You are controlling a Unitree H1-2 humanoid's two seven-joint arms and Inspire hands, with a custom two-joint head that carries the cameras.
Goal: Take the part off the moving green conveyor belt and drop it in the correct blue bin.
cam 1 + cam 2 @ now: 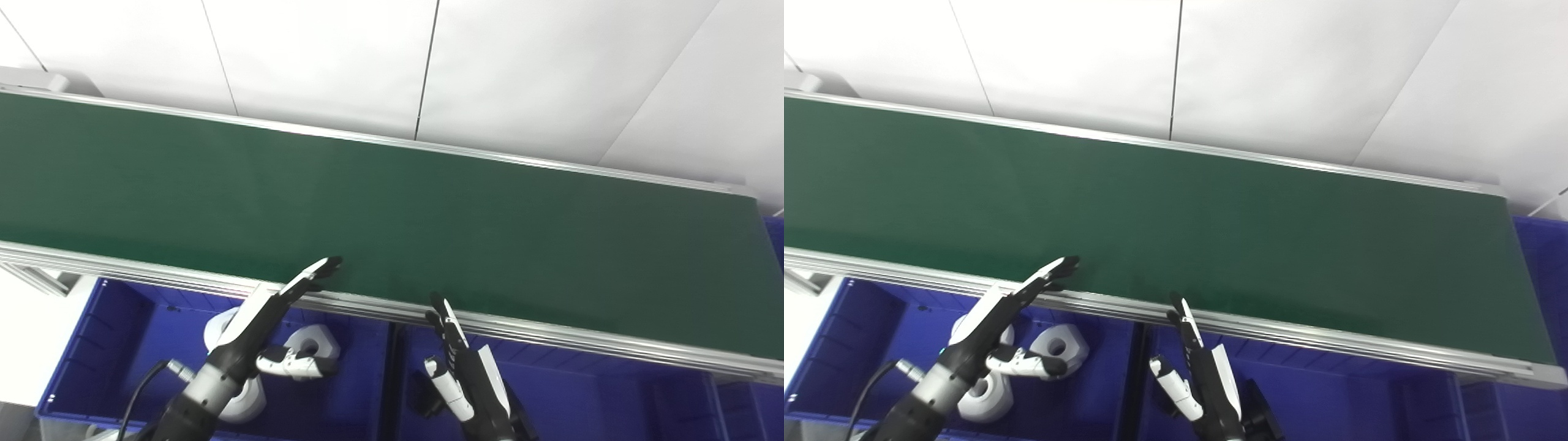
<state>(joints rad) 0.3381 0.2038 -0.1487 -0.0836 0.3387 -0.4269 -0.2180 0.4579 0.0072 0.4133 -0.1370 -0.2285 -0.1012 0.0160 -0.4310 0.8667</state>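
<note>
Both hands, left hand (278, 343) and right hand (460, 361), are hovering open-fingered, empty, near the belt (392, 214); we are seeing no part on it.

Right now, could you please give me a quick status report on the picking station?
Left robot hand open, right robot hand open, both empty. Green conveyor belt carries no part. White hexagonal parts already in left blue plastic bin. Nothing obstructing.

Matt green conveyor belt (392, 208), brushed metal rails (551, 334), glossy plastic bins (110, 343)
</note>
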